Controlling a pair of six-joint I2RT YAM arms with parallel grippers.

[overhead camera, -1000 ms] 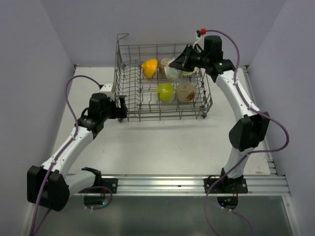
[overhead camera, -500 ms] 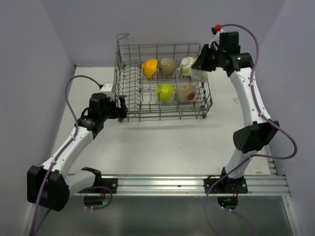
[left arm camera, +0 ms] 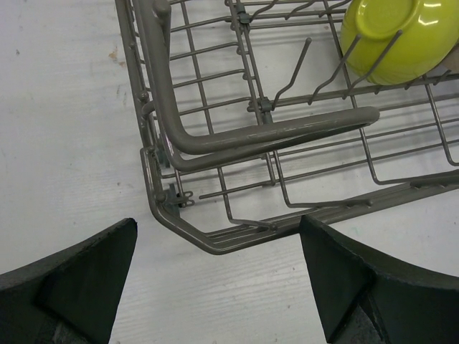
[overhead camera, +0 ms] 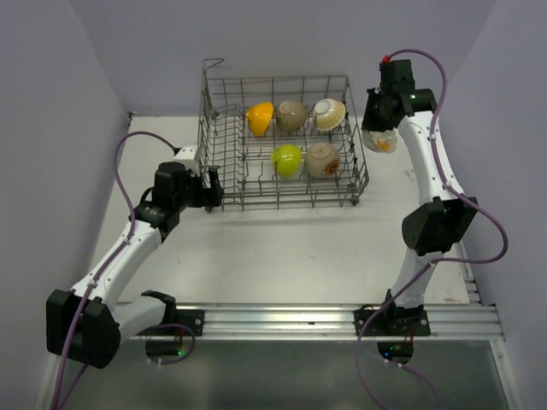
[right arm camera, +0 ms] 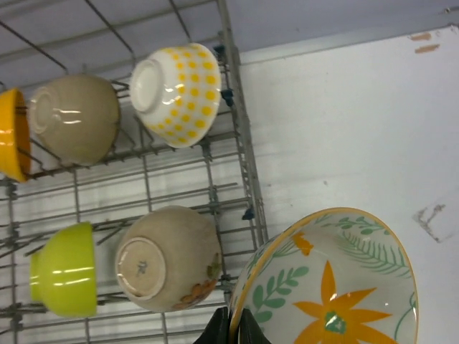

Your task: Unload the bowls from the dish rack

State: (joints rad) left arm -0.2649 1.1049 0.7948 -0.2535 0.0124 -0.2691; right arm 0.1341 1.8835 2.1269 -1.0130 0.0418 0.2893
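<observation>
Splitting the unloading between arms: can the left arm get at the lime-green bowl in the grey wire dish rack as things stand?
Probably not head-on: the open left pincer sits outside the grey wire dish rack, whose side bars the lime-green bowl. Over the open top, likely yes.

The grey wire dish rack point(overhead camera: 282, 203) stands upright on the counter point(overhead camera: 282, 256). Rear row: orange bowl point(overhead camera: 260, 118), beige bowl point(overhead camera: 291, 114), yellow-dotted bowl point(overhead camera: 329, 114). Front row: lime bowl point(overhead camera: 286, 159), tan bowl point(overhead camera: 322, 159). The flower-patterned bowl point(overhead camera: 380, 141) is outside, right of the rack, its rim clamped by the right tool point(right arm camera: 234, 326).
</observation>
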